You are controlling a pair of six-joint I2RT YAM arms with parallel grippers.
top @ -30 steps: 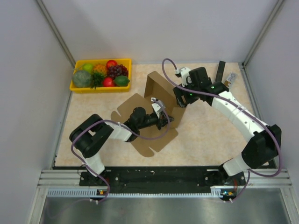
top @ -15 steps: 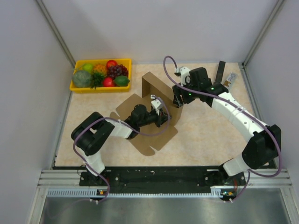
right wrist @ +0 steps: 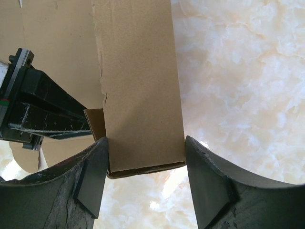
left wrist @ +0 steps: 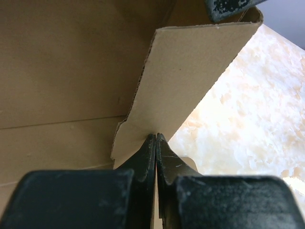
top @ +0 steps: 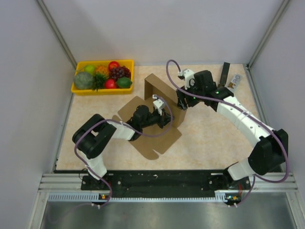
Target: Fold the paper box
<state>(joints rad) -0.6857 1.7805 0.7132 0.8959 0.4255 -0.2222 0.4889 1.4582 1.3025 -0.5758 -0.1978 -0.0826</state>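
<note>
The paper box (top: pixel 153 140) is a brown cardboard sheet lying mid-table, with one wall (top: pixel 154 88) standing upright at its far side. My left gripper (top: pixel 166 116) reaches in over the sheet and is shut at the edge of a raised flap (left wrist: pixel 190 81); its tips (left wrist: pixel 156 136) press against the cardboard. My right gripper (top: pixel 183 103) is at the right end of the upright wall. It is open, with its jaws on either side of a cardboard strip (right wrist: pixel 138 86) in the right wrist view (right wrist: pixel 145 143). The left gripper's body (right wrist: pixel 43 119) shows beside that strip.
A yellow tray (top: pixel 79 89) of fruit stands at the back left. A dark bar (top: pixel 225 73) and a small pale item (top: pixel 234 79) lie at the back right. Grey walls close in both sides and the back.
My left gripper has moved a little away from the arm bases and leftward with the flap. The upright wall and my right gripper have shifted slightly left.
</note>
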